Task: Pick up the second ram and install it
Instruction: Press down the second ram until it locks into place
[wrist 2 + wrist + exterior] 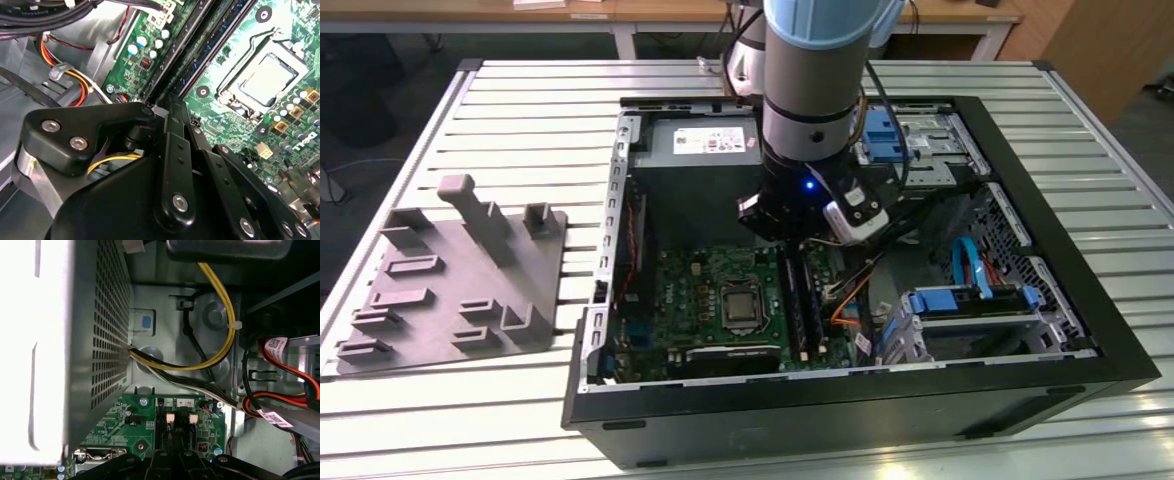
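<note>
Second ram (200, 65) in motherboard slot, end effector (172, 107) lowered over it

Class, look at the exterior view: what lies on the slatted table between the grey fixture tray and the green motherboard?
In the exterior view, the computer case's side wall stands between the grey tray and the motherboard.

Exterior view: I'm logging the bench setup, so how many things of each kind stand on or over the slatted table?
Open computer case: 1
Grey fixture tray: 1
Robot arm: 1
Total: 3
</note>
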